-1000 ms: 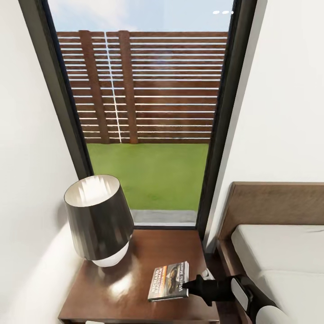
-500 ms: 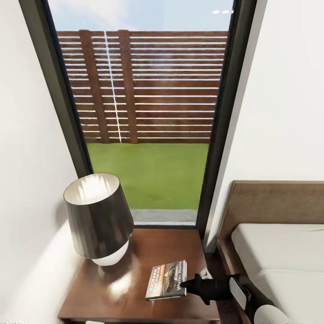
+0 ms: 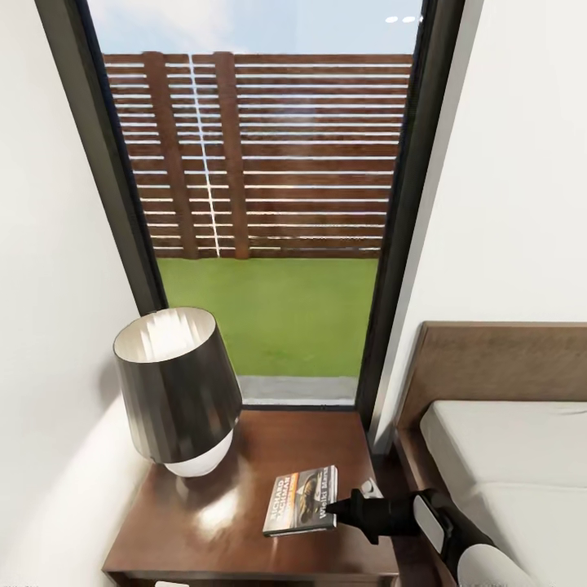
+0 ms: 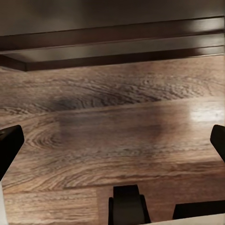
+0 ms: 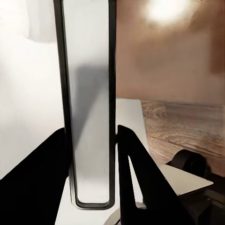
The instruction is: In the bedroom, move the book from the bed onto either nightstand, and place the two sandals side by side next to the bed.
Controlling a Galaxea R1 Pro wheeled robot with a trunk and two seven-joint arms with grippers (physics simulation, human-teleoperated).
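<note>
The small dark paperback book with an orange band (image 3: 301, 500) lies on the glossy top of the reddish-brown wooden nightstand (image 3: 220, 530), near the black-shaded lamp (image 3: 175, 387) and beside the dark-framed bed with its pale mattress (image 3: 505, 456); the right pincer (image 3: 341, 506) meets the book's edge, closed on it as far as I can tell; the left pincer (image 4: 112, 140) is spread wide over plank floor, empty; the book step looks nearly done; next comes letting go, then finding the sandals.

The book (image 3: 301, 500) lying at about 5 o'clock on the nightstand (image 3: 212, 522) carries white cover lettering, with "RICHARD" legible along its spine-side edge and the remaining words too blurred.
</note>
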